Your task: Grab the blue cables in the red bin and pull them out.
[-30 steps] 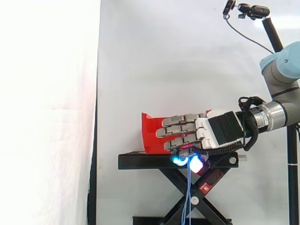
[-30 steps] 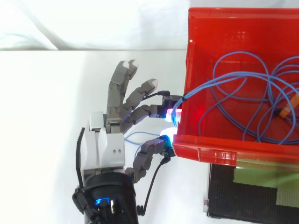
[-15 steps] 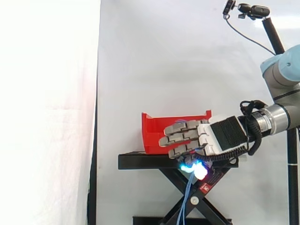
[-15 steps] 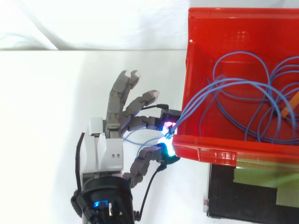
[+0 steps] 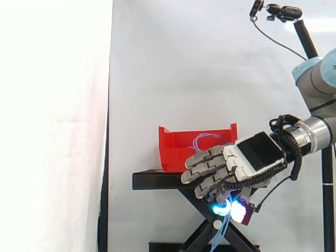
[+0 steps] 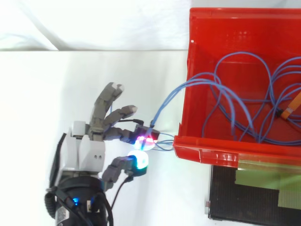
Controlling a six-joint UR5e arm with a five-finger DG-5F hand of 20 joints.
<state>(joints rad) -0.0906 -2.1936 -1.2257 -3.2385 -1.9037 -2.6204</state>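
Note:
The red bin (image 6: 188, 146) stands on a black stand (image 5: 157, 180) and holds a loose tangle of blue cables (image 6: 244, 94). A few strands run out over the bin's left wall to my hand (image 6: 89, 148), which pinches them between its thumb and a finger, both with glowing pads. The other fingers (image 6: 104, 99) spread straight out. In the side view my hand (image 5: 247, 157) hangs in front of the stand, tilted down, with the blue cables (image 5: 221, 231) trailing below its glowing pads. A loop of cable (image 5: 210, 139) rises above the bin's rim.
An orange piece (image 6: 291, 104) lies among the cables at the bin's right side. A black scissor lift (image 5: 199, 231) carries the stand. A dark plate (image 6: 254, 193) with green tape lies below the bin in the top view. A white curtain hangs behind.
My hand has drawn back from the bin's wall and dropped lower, carrying the pinched blue strands with it. The strands now stretch across the gap, but the loops lying in the bin have hardly moved.

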